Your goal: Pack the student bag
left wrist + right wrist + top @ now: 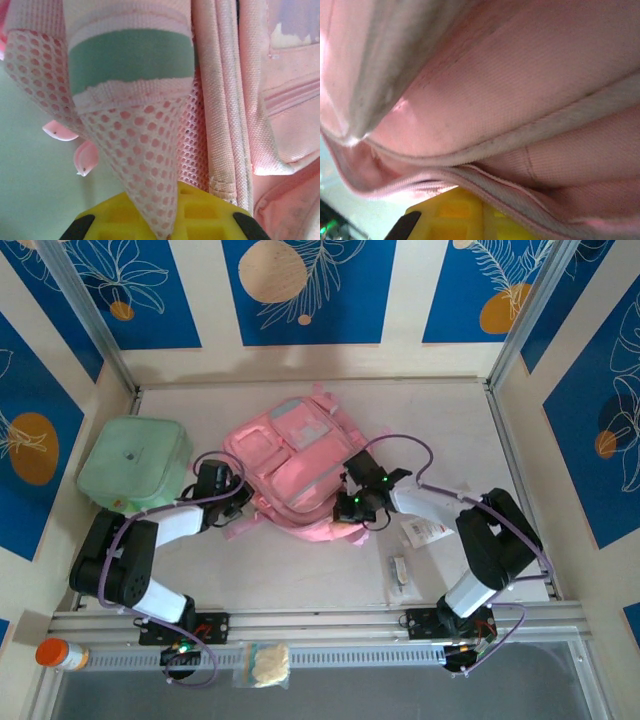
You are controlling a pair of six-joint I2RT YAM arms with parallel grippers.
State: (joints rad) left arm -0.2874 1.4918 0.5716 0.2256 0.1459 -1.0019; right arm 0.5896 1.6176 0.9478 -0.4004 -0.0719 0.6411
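Evidently early: large pink fabric backpack (295,465) lies mid-table, between both arms.
Left gripper (165,225): clamped shut on its pink mesh side pocket (145,150).
Right gripper (352,508): closed on the bag's zippered edge (495,182).
Remaining: mint-green square soft case (135,465), white packet (422,532), orange-capped bottle (62,653) sit outside; opening and filling likely ahead.

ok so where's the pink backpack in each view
top external: pink backpack lies in the middle of the table, front pockets up.
left wrist: its mesh piece hangs down the centre, body at right.
right wrist: its fabric runs across the upper frame.
shared landmark: greyish piping along its seams, both wrist views.
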